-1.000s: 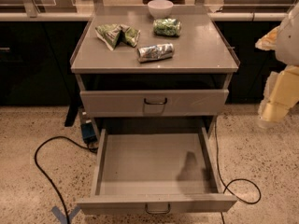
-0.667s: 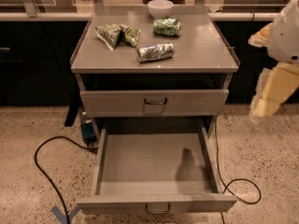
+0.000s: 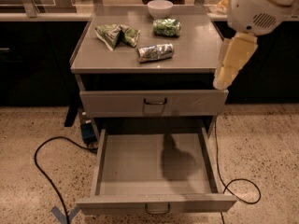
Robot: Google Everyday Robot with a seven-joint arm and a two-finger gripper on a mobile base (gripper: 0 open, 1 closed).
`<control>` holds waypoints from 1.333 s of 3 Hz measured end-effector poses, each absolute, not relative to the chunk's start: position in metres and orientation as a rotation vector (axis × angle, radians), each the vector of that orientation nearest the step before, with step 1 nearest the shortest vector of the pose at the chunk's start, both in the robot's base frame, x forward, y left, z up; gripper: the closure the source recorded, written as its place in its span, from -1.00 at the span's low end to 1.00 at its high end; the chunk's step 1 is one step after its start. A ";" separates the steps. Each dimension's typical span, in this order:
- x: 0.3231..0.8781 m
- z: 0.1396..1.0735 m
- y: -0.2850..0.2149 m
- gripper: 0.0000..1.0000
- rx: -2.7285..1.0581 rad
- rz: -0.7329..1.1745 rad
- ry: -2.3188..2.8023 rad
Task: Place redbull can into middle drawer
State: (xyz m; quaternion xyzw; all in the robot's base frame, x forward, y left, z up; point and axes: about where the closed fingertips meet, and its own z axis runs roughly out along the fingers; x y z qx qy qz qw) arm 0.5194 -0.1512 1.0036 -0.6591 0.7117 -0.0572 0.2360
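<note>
The redbull can (image 3: pixel 155 52) lies on its side on the grey cabinet top (image 3: pixel 196 45), near the front middle. The middle drawer (image 3: pixel 107 167) is pulled wide open under a closed drawer (image 3: pixel 117 102); it holds nothing, and its loop handle (image 3: pixel 157 210) shows at the bottom edge. My gripper (image 3: pixel 223 80) hangs from the white arm (image 3: pixel 257 6) at the cabinet's right front corner. It points down, to the right of the can and well apart from it, with nothing seen in it.
A green foil chip bag (image 3: pixel 117 34), a stubby green pack (image 3: pixel 167 27) and a white bowl (image 3: pixel 160 7) sit further back on the top. Black cables (image 3: pixel 44 167) lie on the speckled floor at both sides of the cabinet. Dark counters stand behind.
My arm and gripper have moved left and up, from beside the cabinet to its right front corner. The can and the drawers have not moved.
</note>
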 end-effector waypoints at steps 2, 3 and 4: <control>0.555 1.019 -0.128 -1.00 -1.817 -0.124 1.875; 0.564 1.017 -0.128 -1.00 -1.805 -0.132 1.856; 0.601 1.010 -0.129 -1.00 -1.804 -0.166 1.814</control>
